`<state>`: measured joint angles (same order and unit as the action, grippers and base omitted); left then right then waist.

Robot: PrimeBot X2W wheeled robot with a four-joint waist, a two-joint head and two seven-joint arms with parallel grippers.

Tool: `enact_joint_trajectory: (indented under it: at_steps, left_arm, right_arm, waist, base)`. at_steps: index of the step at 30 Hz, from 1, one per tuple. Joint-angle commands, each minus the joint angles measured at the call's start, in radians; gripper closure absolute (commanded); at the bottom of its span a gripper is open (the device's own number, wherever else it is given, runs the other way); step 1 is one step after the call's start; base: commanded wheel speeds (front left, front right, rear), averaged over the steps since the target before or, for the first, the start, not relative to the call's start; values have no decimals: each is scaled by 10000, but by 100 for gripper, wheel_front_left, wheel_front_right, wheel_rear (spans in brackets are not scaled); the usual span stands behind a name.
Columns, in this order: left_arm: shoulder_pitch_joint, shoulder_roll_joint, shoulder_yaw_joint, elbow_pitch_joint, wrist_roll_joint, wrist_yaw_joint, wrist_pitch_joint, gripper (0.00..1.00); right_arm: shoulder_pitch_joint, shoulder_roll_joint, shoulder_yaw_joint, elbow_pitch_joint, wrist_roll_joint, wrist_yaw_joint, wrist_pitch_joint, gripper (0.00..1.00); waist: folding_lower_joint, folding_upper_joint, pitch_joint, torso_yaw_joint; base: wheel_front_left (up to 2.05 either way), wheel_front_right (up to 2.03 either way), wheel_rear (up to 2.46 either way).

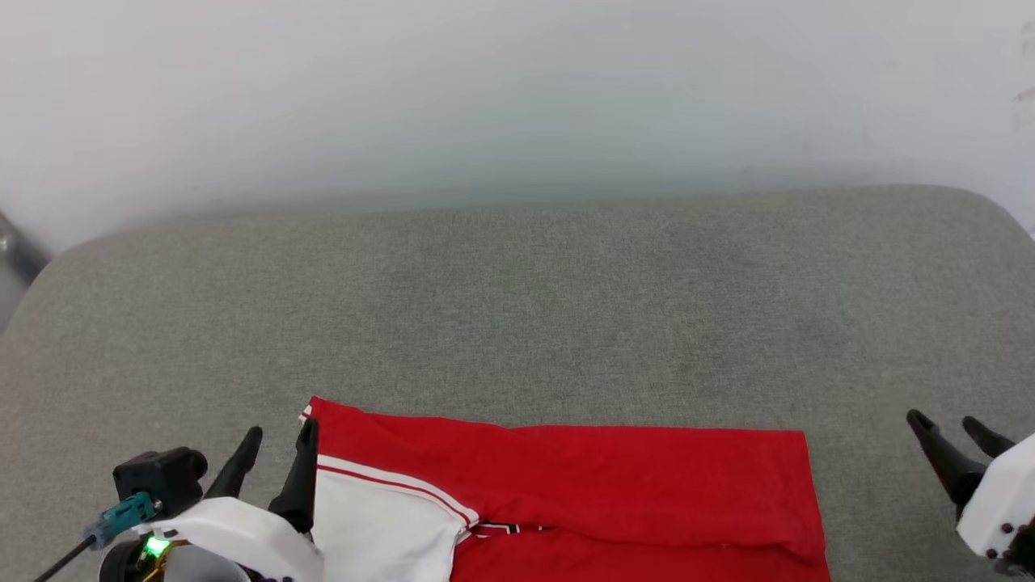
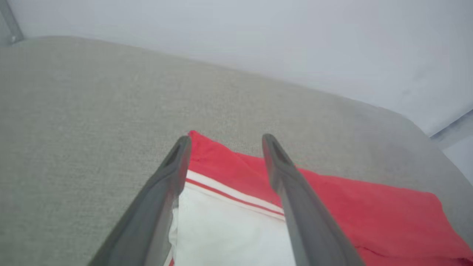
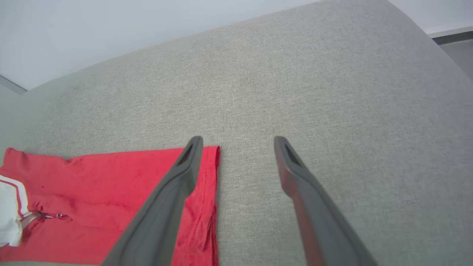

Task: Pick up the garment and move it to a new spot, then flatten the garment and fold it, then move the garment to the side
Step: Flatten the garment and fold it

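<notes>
1. Left tool (image 1: pixel 280 430): two long fingers (image 2: pixel 166 192), black in the head view, dark grey up close, tapered, with a slot near each tip.
2. Left wrist shell (image 1: pixel 242 529): glossy white, rounded.
3. Black boxy module (image 1: pixel 159 477) beside it; teal connector (image 1: pixel 125 511) on a black cable (image 1: pixel 57 563); green LED (image 1: pixel 154 547) lit.
4. Right tool (image 1: pixel 942 420): same dark tapered fingers; right wrist shell (image 1: pixel 1003 497) white, with small dark screws (image 1: pixel 1000 529).

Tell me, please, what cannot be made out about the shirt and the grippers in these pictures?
Head view: the garment runs off the bottom edge, so its near part is missing and the lettering cannot be read.
Left wrist view: fingers of the left gripper cover part of the white sleeve; whether they touch cloth is unclear.
Right wrist view: one finger of the right gripper hides part of the hem.
</notes>
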<state>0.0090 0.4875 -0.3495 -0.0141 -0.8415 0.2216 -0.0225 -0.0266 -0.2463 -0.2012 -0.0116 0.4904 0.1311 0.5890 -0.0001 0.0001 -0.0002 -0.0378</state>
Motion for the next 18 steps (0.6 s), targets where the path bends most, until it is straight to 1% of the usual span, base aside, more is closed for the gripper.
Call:
enact_joint_trajectory:
  at_steps: [1, 5, 10, 14, 18]
  left_arm:
    - [-186, -124, -44, -168, 261, 83, -334, 0]
    - [-341, -264, -193, -423, 1082, 246, -1327, 0]
    - [-534, -429, -455, -636, 2075, 318, -2111, 0]
    - [-692, -483, -605, -751, 2662, 214, -2296, 0]
    - [-856, -672, -671, -789, 2937, 152, -2368, 0]
  right_arm:
    - [62, -50, -160, -195, -97, -6, 269, 0]
    - [102, -41, -426, -403, -262, -8, 1434, 0]
    - [360, 208, -460, -65, -452, -6, 2803, 0]
    - [400, 492, -395, 386, -512, -8, 3280, 0]
    - [135, 767, -371, 1047, -574, -8, 3505, 0]
  waist:
    - [1, -1, -67, 46]
    - [1, -1, -81, 260]
    - [1, -1, 71, 760]
    - [1, -1, 407, 1228]
    - [1, -1, 718, 1620]
  base:
    - [0, 0, 0]
    - [0, 0, 0]
    - [0, 0, 0]
    - [0, 0, 0]
    - [0, 0, 0]
